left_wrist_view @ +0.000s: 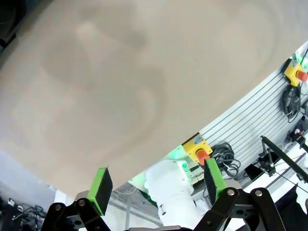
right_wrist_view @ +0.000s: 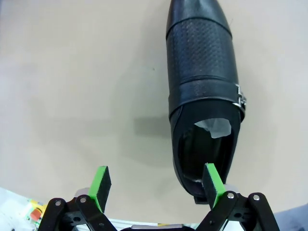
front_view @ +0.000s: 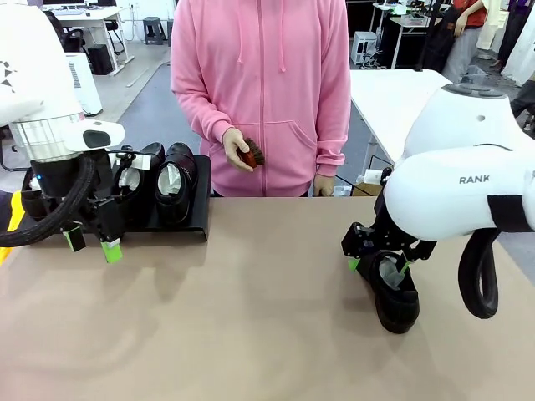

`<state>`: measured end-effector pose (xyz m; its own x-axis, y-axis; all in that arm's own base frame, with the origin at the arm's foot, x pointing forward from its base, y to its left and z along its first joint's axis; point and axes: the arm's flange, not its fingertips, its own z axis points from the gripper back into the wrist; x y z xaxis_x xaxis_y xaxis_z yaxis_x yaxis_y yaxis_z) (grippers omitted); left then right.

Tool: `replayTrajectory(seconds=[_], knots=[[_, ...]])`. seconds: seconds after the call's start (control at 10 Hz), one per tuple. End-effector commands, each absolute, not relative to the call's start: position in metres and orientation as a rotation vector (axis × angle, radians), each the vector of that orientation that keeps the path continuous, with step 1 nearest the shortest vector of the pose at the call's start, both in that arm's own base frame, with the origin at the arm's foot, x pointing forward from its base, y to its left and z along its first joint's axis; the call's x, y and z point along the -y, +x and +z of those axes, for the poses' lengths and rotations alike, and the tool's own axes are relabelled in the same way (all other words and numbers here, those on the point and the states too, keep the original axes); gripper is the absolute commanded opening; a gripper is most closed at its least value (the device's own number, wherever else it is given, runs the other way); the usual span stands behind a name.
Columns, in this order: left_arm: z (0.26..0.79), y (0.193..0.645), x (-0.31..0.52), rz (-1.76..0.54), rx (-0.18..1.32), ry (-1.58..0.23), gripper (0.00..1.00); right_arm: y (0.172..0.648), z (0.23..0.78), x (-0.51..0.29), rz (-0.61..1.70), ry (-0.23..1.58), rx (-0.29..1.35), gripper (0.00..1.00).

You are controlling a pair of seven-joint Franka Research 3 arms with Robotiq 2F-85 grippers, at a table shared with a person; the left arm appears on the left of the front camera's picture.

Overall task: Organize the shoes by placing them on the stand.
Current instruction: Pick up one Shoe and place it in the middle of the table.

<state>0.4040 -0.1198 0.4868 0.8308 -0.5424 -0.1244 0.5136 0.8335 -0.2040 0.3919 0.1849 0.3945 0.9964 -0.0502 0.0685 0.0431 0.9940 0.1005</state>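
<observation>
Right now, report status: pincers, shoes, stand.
Both pincers open, left pincer empty by the stand. Right pincer over a lone shoe on the table, one finger inside its opening. Person's hand holds brush.

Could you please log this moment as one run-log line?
left tool: open, beside stand | right tool: open, at shoe on table | at least three shoes on stand | person's hand: brush

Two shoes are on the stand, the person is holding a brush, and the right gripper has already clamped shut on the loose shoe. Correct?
Not quite. The right gripper is open: in the right wrist view its pads stand wide apart, one at the heel of the loose shoe, nothing clamped. The brush is right, but the stand holds at least three shoes.
</observation>
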Motion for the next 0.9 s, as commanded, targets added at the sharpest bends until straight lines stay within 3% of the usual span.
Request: replayTrajectory(seconds=[0.0,0.5,0.6,0.8], knots=[[0.487,0.400,0.118,-0.566,-0.177,-0.174,0.99,0.396,0.384,-0.189,-0.024,0.107,0.035,1.00],[0.487,0.400,0.118,-0.566,-0.177,-0.174,0.99,0.408,0.343,-0.200,-0.058,0.114,0.040,1.00],[0.487,0.400,0.118,-0.566,-0.177,-0.174,0.99,0.408,0.341,-0.201,-0.057,0.103,0.042,0.92],[0.487,0.400,0.118,-0.566,-0.177,-0.174,0.99,0.407,0.342,-0.202,-0.065,0.084,0.053,0.53]])
